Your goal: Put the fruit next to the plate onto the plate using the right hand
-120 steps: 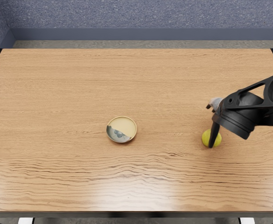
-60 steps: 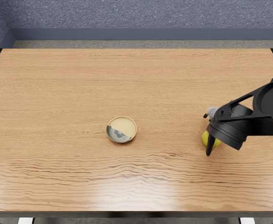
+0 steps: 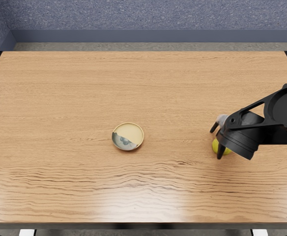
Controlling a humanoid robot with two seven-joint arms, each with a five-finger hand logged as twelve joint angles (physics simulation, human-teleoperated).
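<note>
1. Fruit [image 3: 215,146], small, round and yellow, sits well apart from the plate [image 3: 131,130], at roughly 3 o'clock from it and a touch lower in the view. Only slivers of yellow show, because the hand covers most of it.
2. Right hand [image 3: 234,137], black and bulky, hangs directly over the fruit. Its arm [image 3: 281,115] comes in from the 3 o'clock edge of the view.
3. Fingers [image 3: 219,152] are curled downward and closed about the fruit. One dark finger crosses the fruit's face on the 7 o'clock side, and another bends down just past it at about 10 o'clock. A pale grey tip shows at the hand's 11 o'clock corner.
4. Underside of the fruit is hidden by the hand and that crossing finger, so I cannot tell whether it rests on the worktop [image 3: 84,88] or is raised off it.
5. Plate is small and round, with a tan rim, a cream face and a blue-grey smear toward its 8 o'clock part. It lies flat a little toward 9 o'clock from the worktop's middle.
6. Worktop is light wood with a wavy grain that grows denser toward the 6 o'clock edge. It fills most of the view, and a grey-blue textured surface [image 3: 133,14] runs beyond its 12 o'clock edge.
</note>
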